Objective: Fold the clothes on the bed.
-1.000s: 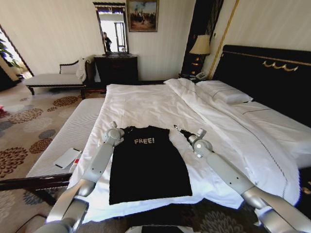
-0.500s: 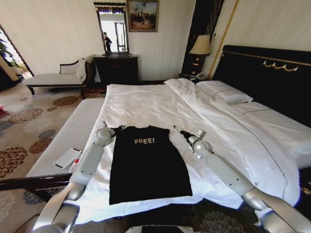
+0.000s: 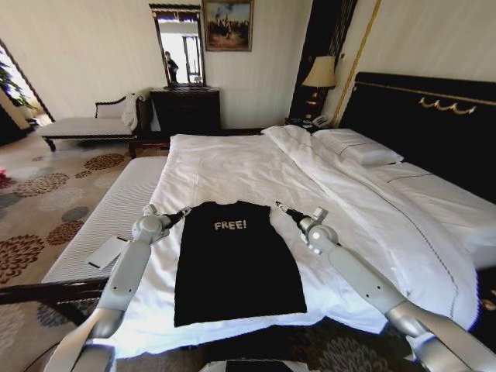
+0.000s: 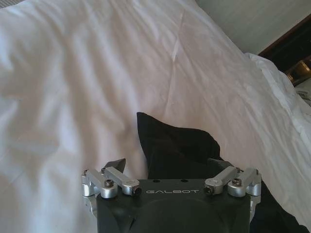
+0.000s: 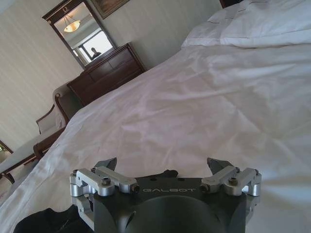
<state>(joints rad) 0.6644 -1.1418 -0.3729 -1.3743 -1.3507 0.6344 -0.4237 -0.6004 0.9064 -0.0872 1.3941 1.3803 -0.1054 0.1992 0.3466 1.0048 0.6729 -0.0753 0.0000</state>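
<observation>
T-shirt: the black T-shirt (image 3: 236, 260) with white "FREE!" lettering lies face up on the near part of the bed (image 3: 232, 167), collar toward the far side, hem toward the robot.
Fold state: both sides look tucked in, so the shirt reads as a narrow panel with no sleeves sticking out; the collar-to-hem length looks unfolded.
Left gripper: the left gripper (image 3: 180, 215) hovers at the shirt's left shoulder corner, at the cloth's edge; in the left wrist view its fingers (image 4: 112, 167) stand spread apart with the black corner of the shirt between them.
Right gripper: the right gripper (image 3: 284, 208) sits near the shirt's right shoulder corner, just off the cloth; in the right wrist view its fingers (image 5: 216, 166) are spread wide and empty, with bare sheet ahead.
Progress: judged roughly midway; the side folds appear done.
Left to do: likely the lengthwise fold, bringing collar to hem or the reverse, then smoothing.
Bed: white duvet (image 3: 372, 209) and pillows (image 3: 358, 147) lie well apart from the shirt.
</observation>
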